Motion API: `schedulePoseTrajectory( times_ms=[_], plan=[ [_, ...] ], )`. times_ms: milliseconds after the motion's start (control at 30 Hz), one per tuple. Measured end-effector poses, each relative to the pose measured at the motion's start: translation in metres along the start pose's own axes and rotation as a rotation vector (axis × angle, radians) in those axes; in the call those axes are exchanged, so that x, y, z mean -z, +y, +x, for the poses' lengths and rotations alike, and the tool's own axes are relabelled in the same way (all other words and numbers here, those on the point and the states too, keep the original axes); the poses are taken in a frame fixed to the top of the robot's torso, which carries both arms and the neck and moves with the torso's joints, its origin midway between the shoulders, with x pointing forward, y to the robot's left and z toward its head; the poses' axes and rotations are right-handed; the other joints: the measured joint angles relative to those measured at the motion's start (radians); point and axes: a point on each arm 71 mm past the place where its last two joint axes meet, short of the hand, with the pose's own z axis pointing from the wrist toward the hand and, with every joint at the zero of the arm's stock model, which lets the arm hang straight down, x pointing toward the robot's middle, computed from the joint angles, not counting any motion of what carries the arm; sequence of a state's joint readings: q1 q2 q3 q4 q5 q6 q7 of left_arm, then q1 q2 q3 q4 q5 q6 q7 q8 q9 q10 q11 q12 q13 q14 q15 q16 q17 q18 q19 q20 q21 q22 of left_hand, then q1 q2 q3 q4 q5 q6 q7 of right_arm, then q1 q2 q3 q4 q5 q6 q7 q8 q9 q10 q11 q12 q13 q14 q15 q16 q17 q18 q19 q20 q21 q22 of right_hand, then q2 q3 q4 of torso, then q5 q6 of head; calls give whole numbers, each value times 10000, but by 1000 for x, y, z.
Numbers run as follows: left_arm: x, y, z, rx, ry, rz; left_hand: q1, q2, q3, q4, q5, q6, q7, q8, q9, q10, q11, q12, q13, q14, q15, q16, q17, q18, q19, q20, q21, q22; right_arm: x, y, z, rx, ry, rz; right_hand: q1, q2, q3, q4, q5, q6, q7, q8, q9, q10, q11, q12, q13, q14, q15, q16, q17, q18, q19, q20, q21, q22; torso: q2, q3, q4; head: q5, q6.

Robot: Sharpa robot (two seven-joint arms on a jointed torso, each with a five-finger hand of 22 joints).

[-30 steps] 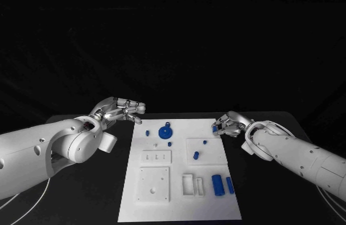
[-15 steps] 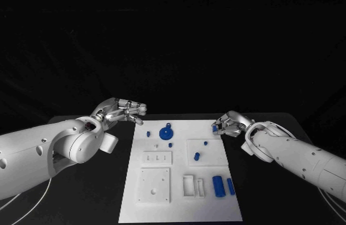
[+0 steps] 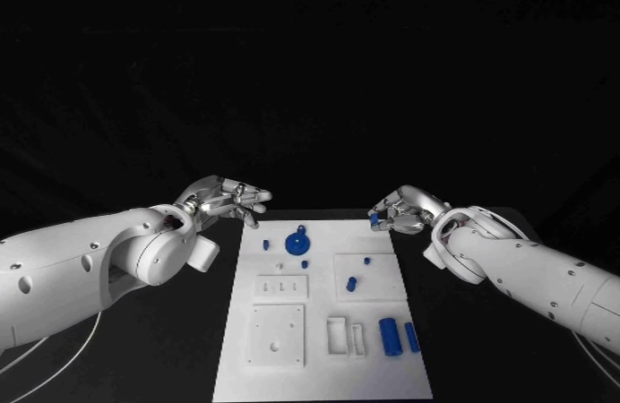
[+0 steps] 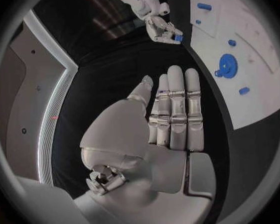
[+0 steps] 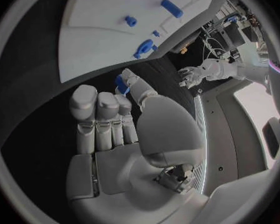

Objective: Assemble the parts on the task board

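The white task board (image 3: 323, 367) lies in the middle of the black table. On it are a blue gear (image 3: 296, 239), small blue pegs (image 3: 350, 282) and two blue cylinders (image 3: 389, 333). My right hand (image 3: 400, 212) hovers at the board's far right corner and pinches a small blue part (image 3: 374, 217) between thumb and finger; the right wrist view shows this part (image 5: 122, 83) at the fingertips of that hand (image 5: 115, 129). My left hand (image 3: 230, 197) hangs open beside the board's far left corner, its fingers straight (image 4: 174, 109) and holding nothing.
White blocks with holes and slots (image 3: 278, 333) are fixed on the board's near half. Bare black table (image 3: 168, 331) lies on both sides of the board. The left wrist view shows the right hand (image 4: 160, 25) across the board (image 4: 258, 45).
My right hand has lifted the blue part and moved it away toward the board's far edge and slightly inward. The left hand has drifted a little toward the board.
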State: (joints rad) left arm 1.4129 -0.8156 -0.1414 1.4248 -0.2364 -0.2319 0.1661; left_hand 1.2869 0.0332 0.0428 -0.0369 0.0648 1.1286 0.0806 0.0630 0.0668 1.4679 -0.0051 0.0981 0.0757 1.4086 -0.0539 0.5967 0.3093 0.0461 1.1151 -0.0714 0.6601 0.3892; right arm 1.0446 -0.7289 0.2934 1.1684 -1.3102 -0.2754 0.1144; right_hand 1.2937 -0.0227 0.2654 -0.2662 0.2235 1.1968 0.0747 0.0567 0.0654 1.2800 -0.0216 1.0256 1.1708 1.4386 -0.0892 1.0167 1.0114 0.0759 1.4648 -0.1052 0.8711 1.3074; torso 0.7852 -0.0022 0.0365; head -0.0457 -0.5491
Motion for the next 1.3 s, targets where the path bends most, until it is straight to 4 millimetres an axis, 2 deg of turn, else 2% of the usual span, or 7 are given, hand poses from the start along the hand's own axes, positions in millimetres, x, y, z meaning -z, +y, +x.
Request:
schedulePoseTrajectory(
  times_ms=[233, 333, 467, 600, 900, 1167, 1300],
  plan=[
    [-12, -6, 15, -542, 400, -936, -522, -51, -452, 452, -40, 194, -123, 0, 0, 8, -148, 1100, 253, 69, -171, 958, 589, -1, -57, -169, 759, 587, -10, 39, 15, 33, 238, -440, 0, 0, 67, 54, -76, 0, 0, -17, 0, 33, -33, 0, 14, 0, 0, 0, -1, 0, 0, 0, 0, 0, -176, -26, -36, 101, -35],
    [-18, -6, 24, -819, 574, -1452, -476, -6, -462, 462, -40, 201, -129, 0, 0, 9, -149, 1123, 242, 27, -212, 1034, 638, 0, -107, -219, 865, 708, -13, 54, 23, 79, 364, -588, -65, -66, 282, 86, -144, -1, 1, 3, 1, 34, -33, -1, 25, -1, 0, 0, -2, 1, 0, 0, 0, 0, -256, -37, -44, 153, -43],
    [-27, -5, 36, -1276, 707, -2223, -480, -9, -468, 468, -40, 59, -32, 0, -9, 8, -149, 856, 119, -67, -124, 923, 571, -1, -182, -145, 816, 715, -18, 75, 36, 174, 513, -783, -103, -188, 482, 234, -56, 31, -32, 24, 0, 34, -33, -1, 26, 0, 0, -1, 11, 2, 0, 0, 0, 0, -337, -49, -50, 281, -32],
    [-34, -3, 43, -1648, 745, -2815, -672, -118, -579, 662, -99, 22, -25, 0, -9, 8, -149, 808, 111, -66, -124, 868, 515, 0, -182, -144, 745, 715, -20, 90, 45, 303, 576, -907, -133, -262, 604, 300, 61, 33, -35, 25, -1, 34, -33, -1, 26, -1, 1, -1, 15, 2, 0, 0, 0, 0, -391, -66, -58, 409, -25],
    [-43, -1, 58, -2295, 892, -3643, -1116, -539, -770, 1127, -138, -158, 12, 0, -19, -32, -109, 746, 41, -104, -85, 763, 487, 1, -181, -144, 617, 699, -23, 110, 58, 559, 563, -989, -103, -291, 719, 358, 62, 31, -35, 25, -6, 34, -32, -1, 25, -1, 1, -1, 14, 1, 0, 0, 0, -1, -419, -86, -67, 463, -8],
    [-47, -1, 66, -2669, 1119, -4002, -1433, -1398, 35, 2206, -138, -159, 13, 0, -19, -32, -109, 708, 41, -103, -85, 682, 478, 0, -181, -144, 482, 745, -25, 123, 64, 637, 562, -1096, -157, -344, 747, 387, 61, 27, -33, 18, -3, 34, -32, -2, 24, -1, 1, -1, 13, 3, 0, 0, -1, 0, -407, -81, -68, 416, 32],
    [-48, 0, 70, -2835, 1244, -4133, -1384, -1478, 158, 2408, -138, -158, 13, 0, -19, -32, -109, 708, 41, -103, -85, 655, 498, 0, -181, -144, 439, 799, -26, 127, 67, 674, 572, -1120, -156, -345, 747, 387, 61, 5, -43, 10, -3, 34, -32, -2, 24, -1, 1, -1, 12, 2, 0, 0, 0, 0, -401, -76, -64, 405, 39]
  ],
)
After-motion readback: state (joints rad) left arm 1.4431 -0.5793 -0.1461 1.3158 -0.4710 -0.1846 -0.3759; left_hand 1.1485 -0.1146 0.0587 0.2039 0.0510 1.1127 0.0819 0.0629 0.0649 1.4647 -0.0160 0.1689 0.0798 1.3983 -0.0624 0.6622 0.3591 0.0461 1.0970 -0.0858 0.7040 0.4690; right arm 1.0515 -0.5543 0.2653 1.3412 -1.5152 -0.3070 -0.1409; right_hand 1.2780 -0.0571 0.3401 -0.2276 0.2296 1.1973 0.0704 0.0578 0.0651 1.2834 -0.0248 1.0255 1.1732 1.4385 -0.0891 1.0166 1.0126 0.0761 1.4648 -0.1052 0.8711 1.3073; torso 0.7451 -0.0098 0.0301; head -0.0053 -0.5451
